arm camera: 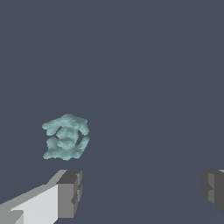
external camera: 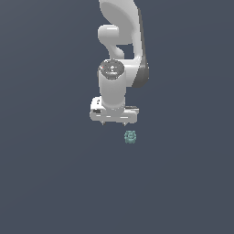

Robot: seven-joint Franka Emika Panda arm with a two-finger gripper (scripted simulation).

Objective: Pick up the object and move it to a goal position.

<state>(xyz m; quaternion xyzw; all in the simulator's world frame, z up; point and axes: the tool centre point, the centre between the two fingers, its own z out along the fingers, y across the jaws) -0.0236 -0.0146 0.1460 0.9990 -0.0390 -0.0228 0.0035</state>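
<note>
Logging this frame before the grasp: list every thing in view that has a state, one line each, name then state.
gripper: open, jaws spread wide, holding nothing.
teal lump: free, not between the fingers; apart from the near fingertip.
arm: reaching down, with the hand pointing down at the floor; the lump sits just off the gripper toward the exterior view's right.

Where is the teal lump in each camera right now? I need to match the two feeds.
Exterior view: the teal lump sits just below the white hand, slightly toward the exterior view's right.
Wrist view: the lump lies beyond one grey fingertip, outside the gap between the fingers.
Shared landmark: the hand's fingers, spread apart in both views.
</note>
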